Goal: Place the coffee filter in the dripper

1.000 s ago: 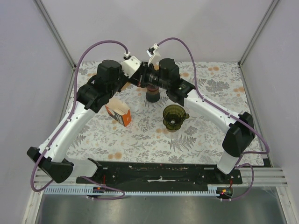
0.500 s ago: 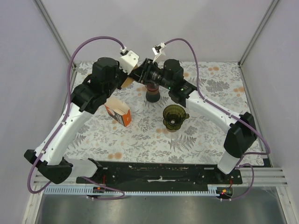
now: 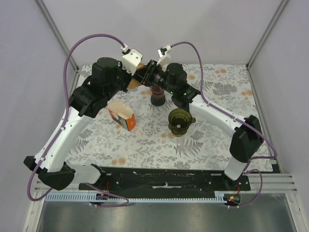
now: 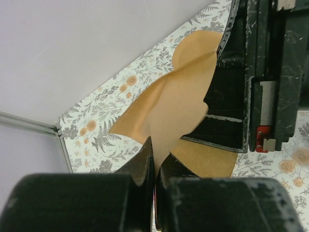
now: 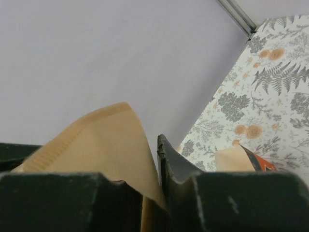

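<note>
A brown paper coffee filter (image 4: pixel 174 111) is held in the air above the back of the table, pinched from the left side. My left gripper (image 4: pixel 157 162) is shut on its lower edge. My right gripper (image 5: pixel 155 186) is slightly open, closing on another edge of the filter (image 5: pixel 101 140). In the top view the two grippers meet at the back centre, left (image 3: pixel 140 73) and right (image 3: pixel 148 75), with a bit of filter (image 3: pixel 134 80) showing. The dark translucent dripper (image 3: pixel 179 121) stands on the table, in front and to the right of them.
A dark cup (image 3: pixel 158 97) stands just under the grippers. An orange filter box (image 3: pixel 121 116) lies open left of the dripper; it also shows in the right wrist view (image 5: pixel 247 159). The enclosure's back wall is close behind the grippers.
The left arm has swung up and back to the left, and the right wrist has followed. The filter stays pinched in the left gripper, a little farther back.
</note>
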Motion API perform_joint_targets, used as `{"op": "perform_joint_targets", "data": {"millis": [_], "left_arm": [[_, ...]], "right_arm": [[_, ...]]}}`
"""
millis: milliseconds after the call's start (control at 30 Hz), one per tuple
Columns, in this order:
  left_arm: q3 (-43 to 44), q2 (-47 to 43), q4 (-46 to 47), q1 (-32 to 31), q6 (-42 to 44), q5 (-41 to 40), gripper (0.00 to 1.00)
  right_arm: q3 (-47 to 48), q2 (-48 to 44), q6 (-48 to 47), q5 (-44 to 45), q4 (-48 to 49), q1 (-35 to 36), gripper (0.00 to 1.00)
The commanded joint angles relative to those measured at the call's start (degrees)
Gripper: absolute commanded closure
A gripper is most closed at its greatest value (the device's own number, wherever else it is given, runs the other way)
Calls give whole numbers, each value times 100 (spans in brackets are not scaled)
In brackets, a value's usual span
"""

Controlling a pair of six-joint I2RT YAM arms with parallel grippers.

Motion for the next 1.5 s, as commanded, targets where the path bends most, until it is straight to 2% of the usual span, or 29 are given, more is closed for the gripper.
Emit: {"op": "perform_joint_targets", "data": {"millis": [0, 133, 300, 533, 567, 633, 767, 933, 1067, 1100, 1133, 1167, 1200, 1233, 1267, 1467], "left_arm": [[317, -3, -13, -38, -305, 207, 98], [395, -3, -4, -90, -95, -547, 98], [527, -73, 5, -99, 213, -1208, 98], [264, -144, 14, -161, 283, -1305, 98], [229, -152, 14, -161, 257, -1262, 95], [176, -170, 5, -161, 178, -1095, 81], [62, -82, 145, -161, 134, -927, 63], [61, 6, 286, -161, 125, -945, 49], [53, 41, 356, -161, 134, -1015, 43], [44, 32, 374, -161, 143, -1067, 44], [53, 32, 374, -161, 151, -1111, 51], [62, 6, 392, -161, 160, -1199, 71], [70, -20, 426, -161, 178, -1304, 86], [79, -55, 436, -161, 221, -1410, 94], [79, -73, 436, -161, 257, -1472, 98], [79, -118, 436, -161, 292, -1569, 98]], "right_arm": [[246, 117, 185, 338, 183, 41, 85], [132, -40, 45, 732, -71, 41, 99], [60, -234, -507, 1234, -440, 59, 100], [333, -322, -1703, 2315, -924, 296, 100], [377, -322, -1843, 2438, -959, 366, 100], [430, -331, -2046, 2500, -951, 445, 100], [746, -200, -2205, 2255, -1056, 656, 100], [861, -173, -2205, 2026, -1100, 815, 100], [826, -234, -2205, 1912, -1100, 806, 100], [826, -234, -2231, 1903, -1100, 806, 100], [817, -260, -2258, 1929, -1118, 806, 100], [782, -278, -2310, 2007, -1153, 797, 100], [721, -322, -2345, 2121, -1214, 762, 100], [625, -427, -2328, 2253, -1206, 666, 100], [537, -523, -2276, 2298, -1197, 596, 100], [535, -613, -2556, 2518, -1275, 490, 100]]}}
